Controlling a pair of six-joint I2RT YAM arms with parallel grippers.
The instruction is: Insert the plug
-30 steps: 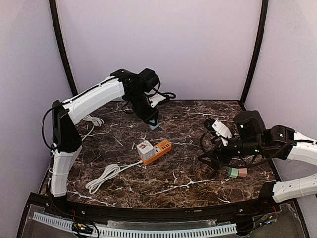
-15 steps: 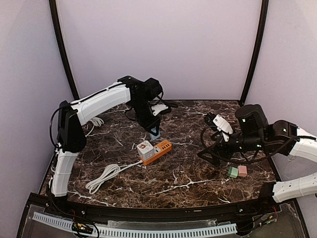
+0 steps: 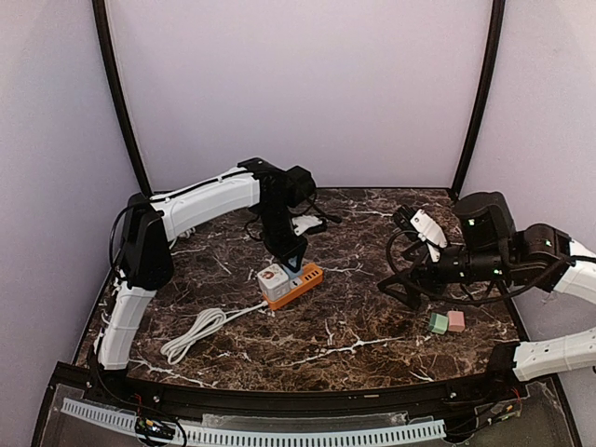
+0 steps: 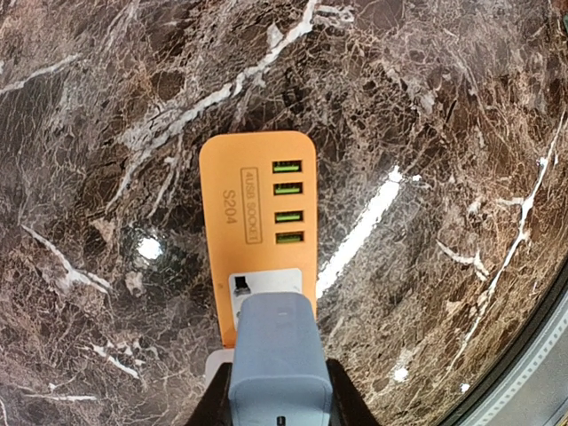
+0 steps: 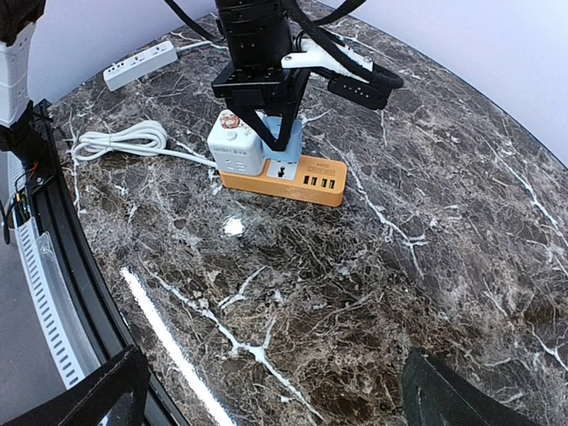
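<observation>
An orange power strip [image 3: 300, 280] lies mid-table; it also shows in the left wrist view [image 4: 257, 213] and the right wrist view [image 5: 297, 183]. A white cube adapter [image 3: 271, 279] sits plugged in at its left end. My left gripper [image 3: 290, 253] is shut on a pale blue plug [image 4: 277, 355] and holds it upright just over the strip's white socket [image 4: 266, 286], next to the cube. From the right wrist view the blue plug [image 5: 290, 145] looks to be at the strip's top face; I cannot tell if it touches. My right gripper [image 5: 275, 399] is open and empty, well right of the strip.
A coiled white cable [image 3: 194, 332] runs from the strip toward the front left. A white power strip [image 5: 140, 64] and a white cable lie behind the left arm. A green block [image 3: 438, 323] and a pink block [image 3: 456, 320] sit at front right.
My left arm has carried the blue plug mostly down to just above the orange strip. The right arm has drifted slightly right.
</observation>
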